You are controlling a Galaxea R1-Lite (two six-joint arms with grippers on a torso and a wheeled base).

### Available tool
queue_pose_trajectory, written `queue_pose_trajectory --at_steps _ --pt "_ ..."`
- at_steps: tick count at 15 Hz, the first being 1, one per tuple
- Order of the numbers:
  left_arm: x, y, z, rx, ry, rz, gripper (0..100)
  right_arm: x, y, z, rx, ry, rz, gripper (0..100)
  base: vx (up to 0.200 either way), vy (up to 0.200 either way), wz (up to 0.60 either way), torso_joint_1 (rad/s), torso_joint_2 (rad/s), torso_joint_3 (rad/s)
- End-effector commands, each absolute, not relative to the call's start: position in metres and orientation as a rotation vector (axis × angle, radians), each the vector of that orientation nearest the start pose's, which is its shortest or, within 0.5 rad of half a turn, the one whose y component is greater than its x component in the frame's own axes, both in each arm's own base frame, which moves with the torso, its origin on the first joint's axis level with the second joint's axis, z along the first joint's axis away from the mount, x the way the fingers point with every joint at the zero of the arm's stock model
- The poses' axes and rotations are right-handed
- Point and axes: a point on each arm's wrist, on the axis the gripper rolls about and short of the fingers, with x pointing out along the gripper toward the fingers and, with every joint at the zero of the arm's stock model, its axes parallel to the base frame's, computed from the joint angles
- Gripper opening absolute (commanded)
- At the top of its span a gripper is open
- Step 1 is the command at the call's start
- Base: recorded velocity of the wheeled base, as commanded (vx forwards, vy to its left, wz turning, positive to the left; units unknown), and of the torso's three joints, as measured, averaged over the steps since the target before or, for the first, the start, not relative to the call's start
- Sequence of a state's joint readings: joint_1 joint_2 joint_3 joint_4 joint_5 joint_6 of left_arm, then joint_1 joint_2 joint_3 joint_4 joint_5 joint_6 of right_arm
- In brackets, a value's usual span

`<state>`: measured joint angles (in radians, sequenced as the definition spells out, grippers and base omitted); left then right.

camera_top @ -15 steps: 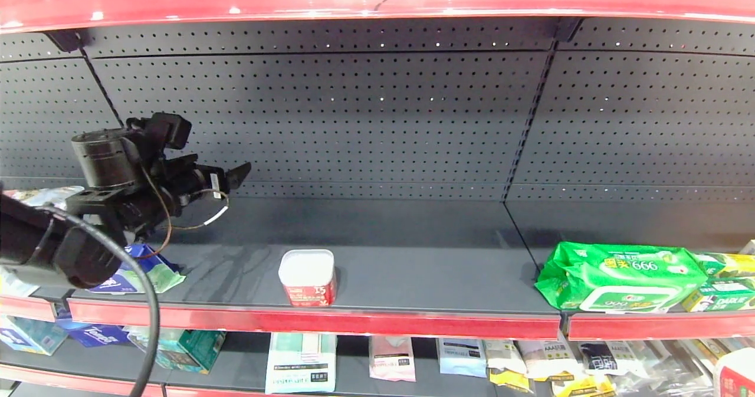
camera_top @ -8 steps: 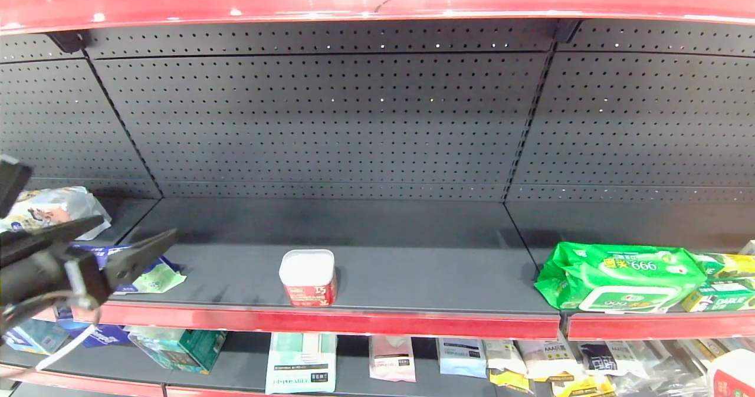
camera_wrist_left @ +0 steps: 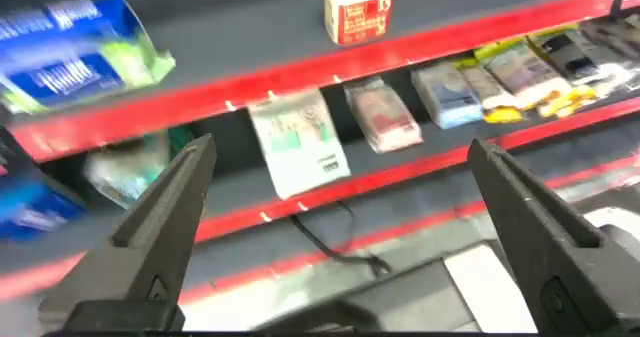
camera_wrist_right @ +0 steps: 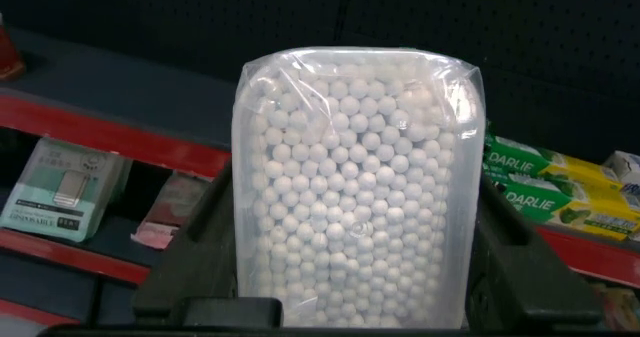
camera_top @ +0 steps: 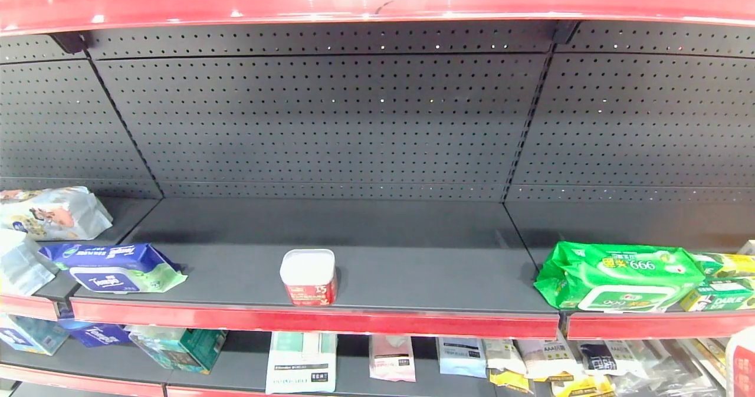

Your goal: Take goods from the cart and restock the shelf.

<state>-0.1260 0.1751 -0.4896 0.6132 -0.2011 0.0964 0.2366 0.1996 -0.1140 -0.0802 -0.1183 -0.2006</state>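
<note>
The grey shelf (camera_top: pixel 413 267) with a red front edge carries a small red-and-white tub (camera_top: pixel 308 276) near its front. My left gripper (camera_wrist_left: pixel 350 247) hangs open in front of the shelf rows, below the tub (camera_wrist_left: pixel 358 7), with nothing between its fingers. My right gripper (camera_wrist_right: pixel 355 242) is shut on a clear pack of white beads (camera_wrist_right: pixel 355 187), held upright before the shelf. A white-and-red item (camera_top: pixel 742 361) pokes in at the head view's bottom right corner; I cannot tell if it is that pack.
A blue wipes pack (camera_top: pixel 112 267) lies at the shelf's left, a green wipes pack (camera_top: pixel 619 276) and green boxes (camera_top: pixel 716 294) at its right. Bagged goods (camera_top: pixel 53 211) sit on the far-left shelf. The lower shelf (camera_top: pixel 389 356) holds several packets. Bare shelf flanks the tub.
My left arm has pulled back from the shelf, down and to the left, and has left the head view. The blue wipes pack it hid now lies in full sight.
</note>
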Motion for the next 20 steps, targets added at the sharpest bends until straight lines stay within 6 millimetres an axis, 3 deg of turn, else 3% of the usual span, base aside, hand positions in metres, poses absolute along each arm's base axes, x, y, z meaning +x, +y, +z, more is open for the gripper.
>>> queue_pose_trajectory --at_steps 1,6,8,10,12,18,20 --pt "-0.065 0.004 0.14 0.102 0.219 -0.34 100 -0.008 -0.005 0.121 -0.197 0.008 0.12 0 0.0 0.0 0.6 0.012 0.01 0.002" --pt "-0.064 0.004 0.138 0.104 0.228 -0.331 100 -0.008 -0.005 0.123 -0.196 0.005 0.119 0 0.0 0.0 0.6 0.01 0.0 0.001" --pt "-0.063 0.004 0.137 0.099 0.225 -0.324 100 -0.007 -0.004 0.131 -0.2 -0.002 0.145 0 0.0 0.0 0.0 0.0 0.0 0.0" --pt "-0.054 0.003 0.134 0.097 0.177 -0.311 100 0.004 -0.001 0.154 -0.199 0.014 0.187 0 0.0 0.0 0.0 0.0 0.0 0.0" --pt "-0.034 0.003 0.115 0.082 0.11 -0.184 100 0.029 0.006 0.173 -0.126 0.052 0.197 0 0.0 0.0 0.0 0.0 0.0 0.0" --pt "-0.022 0.004 0.093 0.093 0.121 -0.085 100 0.039 0.01 0.17 -0.095 0.096 0.234 0 0.0 0.0 0.0 0.0 0.0 0.0" --pt "-0.022 0.006 0.091 0.029 0.13 0.088 100 0.043 0.011 0.17 -0.097 0.11 0.247 0 0.0 0.0 0.0 0.0 0.0 0.0"
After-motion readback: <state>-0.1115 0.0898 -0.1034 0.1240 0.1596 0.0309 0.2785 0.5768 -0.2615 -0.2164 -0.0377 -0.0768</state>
